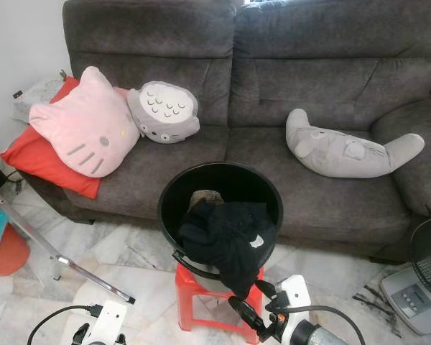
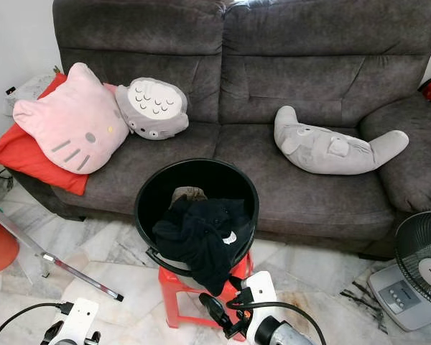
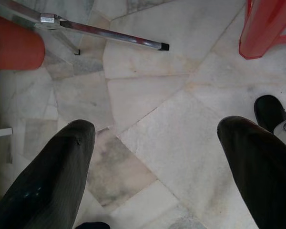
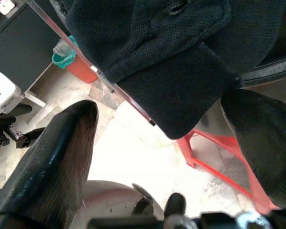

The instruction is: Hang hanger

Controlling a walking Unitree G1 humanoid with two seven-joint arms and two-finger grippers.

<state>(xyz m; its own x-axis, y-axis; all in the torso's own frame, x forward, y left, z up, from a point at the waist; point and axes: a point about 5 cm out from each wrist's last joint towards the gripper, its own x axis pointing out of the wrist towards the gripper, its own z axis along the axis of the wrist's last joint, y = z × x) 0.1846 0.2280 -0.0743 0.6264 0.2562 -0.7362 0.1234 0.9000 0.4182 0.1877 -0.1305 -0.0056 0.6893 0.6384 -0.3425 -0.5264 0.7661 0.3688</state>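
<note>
A black bucket stands on a red plastic stool in front of the sofa. A black garment is heaped inside and droops over the bucket's near rim; a beige cloth lies behind it. My right gripper is open just below the drooping hem, and in the right wrist view the cloth hangs above its spread fingers. My left gripper is open low over the marble floor, holding nothing. No hanger can be made out.
A metal rack leg slants across the floor at left, beside an orange bin. The grey sofa holds a pink cat cushion, a grey round plush and a long grey plush. A fan stands at right.
</note>
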